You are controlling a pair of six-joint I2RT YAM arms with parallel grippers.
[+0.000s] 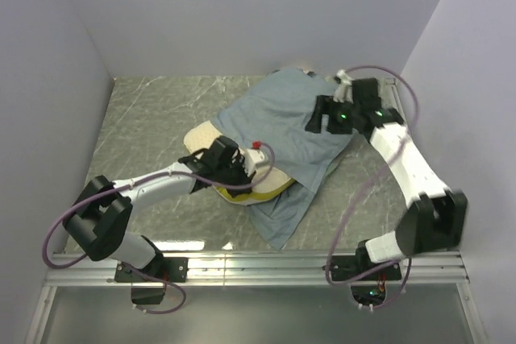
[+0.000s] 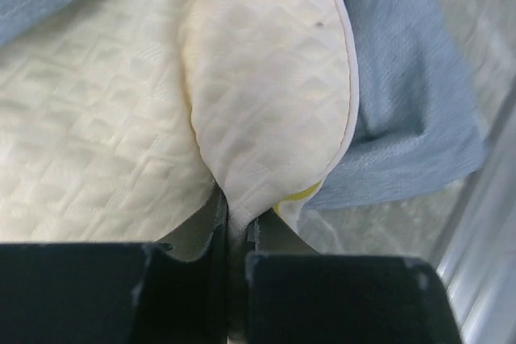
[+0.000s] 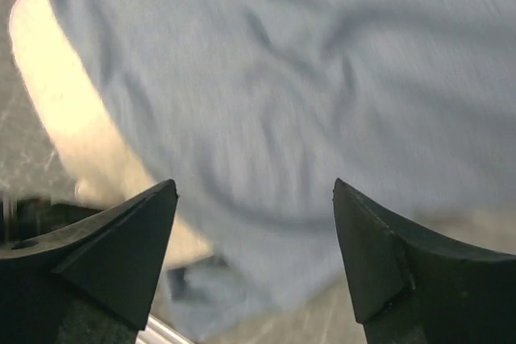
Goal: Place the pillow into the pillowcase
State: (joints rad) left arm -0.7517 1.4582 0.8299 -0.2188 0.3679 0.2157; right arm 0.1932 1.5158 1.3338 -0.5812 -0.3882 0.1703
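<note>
- Cream pillow (image 2: 266,78), partly inside pillowcase (image 1: 282,118); my left gripper (image 2: 236,217) pinches its bare end.
- Right gripper (image 3: 254,207), spread wide over its covered end, should next grip fabric.

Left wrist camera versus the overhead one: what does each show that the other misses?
Only the left wrist view shows the left gripper pinched shut on a fold of the pillow, and the pillow's quilted surface. Only the top view shows both arms, the right gripper over the far part of the pillowcase, and how the case lies over much of the pillow, one end bare. Both show the cream pillow, the blue-grey pillowcase and the grey table.
</note>
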